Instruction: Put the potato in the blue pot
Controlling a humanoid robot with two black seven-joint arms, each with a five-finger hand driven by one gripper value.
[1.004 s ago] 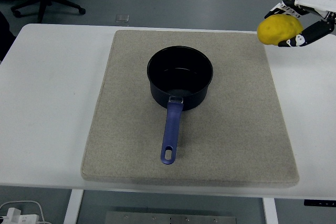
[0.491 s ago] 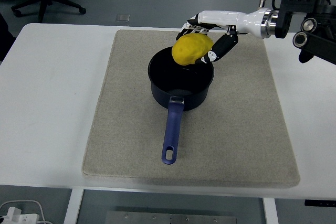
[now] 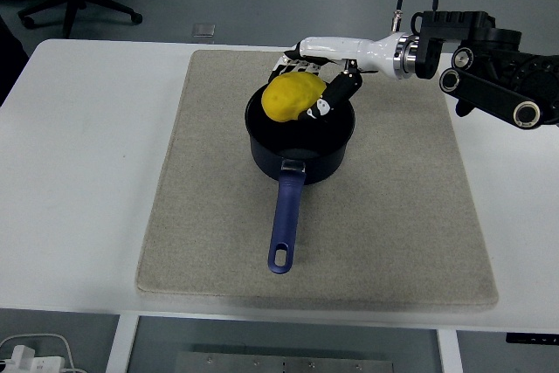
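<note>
Robot hand [image 3: 307, 76] holding potato [image 3: 292, 97], above blue pot [image 3: 301, 148]

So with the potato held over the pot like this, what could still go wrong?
1. The potato sits roughly over the middle of the blue pot; released here, it might still clip the rim and roll onto the mat.
2. The right hand hangs low over the opening, so its fingers could catch the rim on the way out.
3. A hard drop might shift the pot, since nothing holds its handle.
</note>
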